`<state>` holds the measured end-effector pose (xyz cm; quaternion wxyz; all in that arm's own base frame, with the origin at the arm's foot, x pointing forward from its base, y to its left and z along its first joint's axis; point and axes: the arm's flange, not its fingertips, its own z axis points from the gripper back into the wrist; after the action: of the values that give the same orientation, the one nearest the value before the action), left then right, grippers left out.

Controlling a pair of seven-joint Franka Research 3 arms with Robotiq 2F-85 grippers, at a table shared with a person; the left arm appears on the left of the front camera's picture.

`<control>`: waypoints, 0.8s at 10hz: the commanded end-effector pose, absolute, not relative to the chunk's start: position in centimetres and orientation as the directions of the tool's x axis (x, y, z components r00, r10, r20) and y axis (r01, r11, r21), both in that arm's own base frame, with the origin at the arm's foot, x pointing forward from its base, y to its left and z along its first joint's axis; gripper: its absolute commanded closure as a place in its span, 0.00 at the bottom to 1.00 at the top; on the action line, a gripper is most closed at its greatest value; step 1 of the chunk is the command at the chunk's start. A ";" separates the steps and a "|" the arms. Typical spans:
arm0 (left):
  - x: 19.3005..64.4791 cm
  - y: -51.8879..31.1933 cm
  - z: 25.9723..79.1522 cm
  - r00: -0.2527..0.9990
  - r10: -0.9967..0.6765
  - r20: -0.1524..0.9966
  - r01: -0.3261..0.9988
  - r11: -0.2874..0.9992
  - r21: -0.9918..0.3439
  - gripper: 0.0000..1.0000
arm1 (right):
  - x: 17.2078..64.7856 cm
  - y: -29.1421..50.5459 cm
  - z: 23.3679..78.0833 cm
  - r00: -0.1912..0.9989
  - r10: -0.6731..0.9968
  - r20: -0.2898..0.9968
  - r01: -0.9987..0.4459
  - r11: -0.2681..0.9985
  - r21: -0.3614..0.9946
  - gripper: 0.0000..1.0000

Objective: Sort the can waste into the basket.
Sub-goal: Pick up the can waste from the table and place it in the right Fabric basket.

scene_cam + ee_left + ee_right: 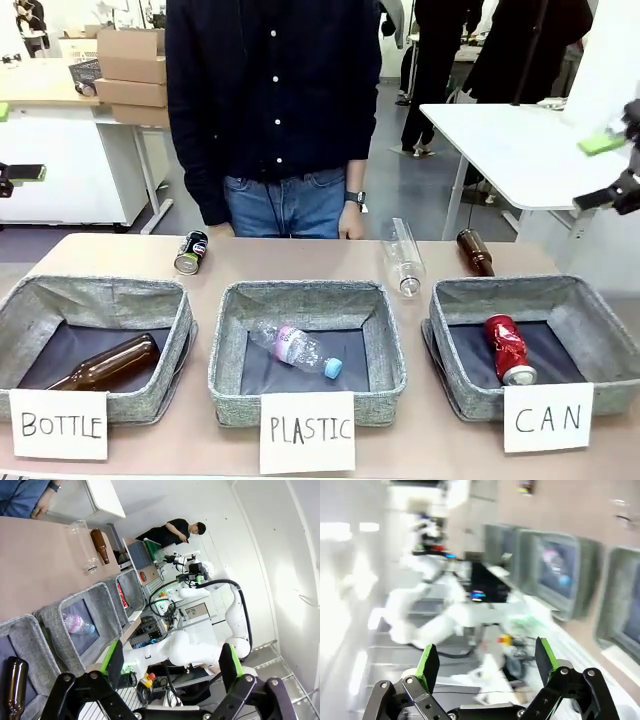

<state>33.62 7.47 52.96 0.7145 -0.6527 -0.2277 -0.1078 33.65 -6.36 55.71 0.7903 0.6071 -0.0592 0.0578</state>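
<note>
Claws both wide, holding nothing: left claw (pixel 171 657), right claw (pixel 486 652). Counter (pixel 300 255) carries three baskets. CAN basket (pixel 590 300) holds the red can (pixel 508 348), lying down, long axis near-far, silver end toward the card. BOTTLE basket (pixel 100 290) has a brown bottle (pixel 110 362), PLASTIC basket (pixel 300 292) a clear bottle (pixel 295 348). Pepsi can (pixel 191 252) lies on the counter behind the BOTTLE basket, silver top facing near-left.

We are looking at a robotics lab, one open workroom. At 1 o'clock, behind the person (pixel 275 100), stands a white work table (pixel 520 150), and at 11 o'clock cardboard boxes (pixel 130 65) are stacked. In the left wrist view, a white robot arm (pixel 200 650) with a black cable (pixel 240 610) rises. On the beige table (pixel 300 255), grey baskets (pixel 225 350) carry handwritten cards (pixel 307 430).
</note>
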 end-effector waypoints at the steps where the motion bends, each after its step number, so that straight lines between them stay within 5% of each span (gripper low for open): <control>1: 33.7 7.4 53.1 0.862 0.146 0.485 0.474 0.108 -0.874 0.00 | 33.3 -5.3 55.8 0.979 0.052 0.196 -0.200 0.413 0.889 0.00; 8: 33.7 7.4 53.1 0.862 0.146 0.485 0.474 0.108 -0.874 0.00 | 33.3 -5.3 55.8 0.979 0.052 0.196 -0.200 0.413 0.889 0.00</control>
<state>33.64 7.46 52.94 0.7145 -0.6527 -0.2276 -0.1078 33.24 -5.07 56.01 0.8344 0.5442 -0.0594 0.0646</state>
